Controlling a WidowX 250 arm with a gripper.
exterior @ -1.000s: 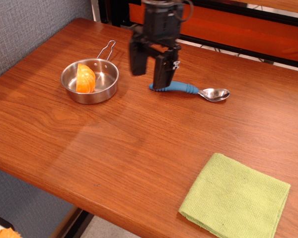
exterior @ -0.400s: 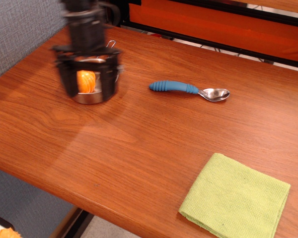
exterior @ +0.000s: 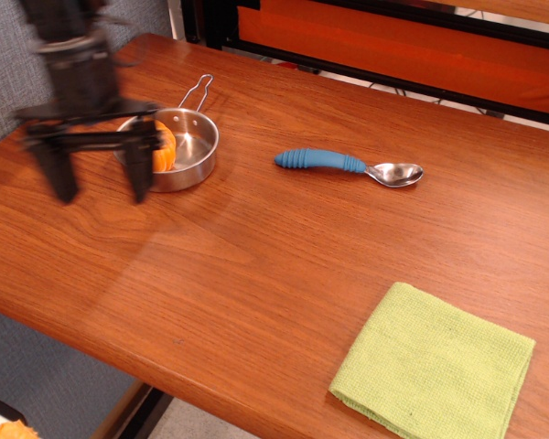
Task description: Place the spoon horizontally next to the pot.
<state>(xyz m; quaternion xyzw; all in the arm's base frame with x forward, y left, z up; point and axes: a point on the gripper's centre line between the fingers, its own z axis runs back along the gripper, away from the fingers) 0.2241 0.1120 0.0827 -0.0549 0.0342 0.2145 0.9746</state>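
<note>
The spoon (exterior: 348, 165) lies horizontally on the wooden table, blue ribbed handle to the left, shiny bowl to the right. The pot (exterior: 185, 151), a small shiny steel pan with a wire loop handle pointing away, sits left of the spoon with a gap between them and holds an orange piece (exterior: 166, 144). My gripper (exterior: 99, 183) is blurred by motion at the far left, just in front of and left of the pot. Its two dark fingers hang wide apart with nothing between them.
A folded green cloth (exterior: 433, 364) lies at the front right corner. The table's front edge runs diagonally across the lower left. A grey wall panel stands at the left, and an orange and black frame runs behind the table.
My open gripper has swung left, from over the spoon's handle end, past the pot, to the table's left side. The spoon and pot have not moved.
</note>
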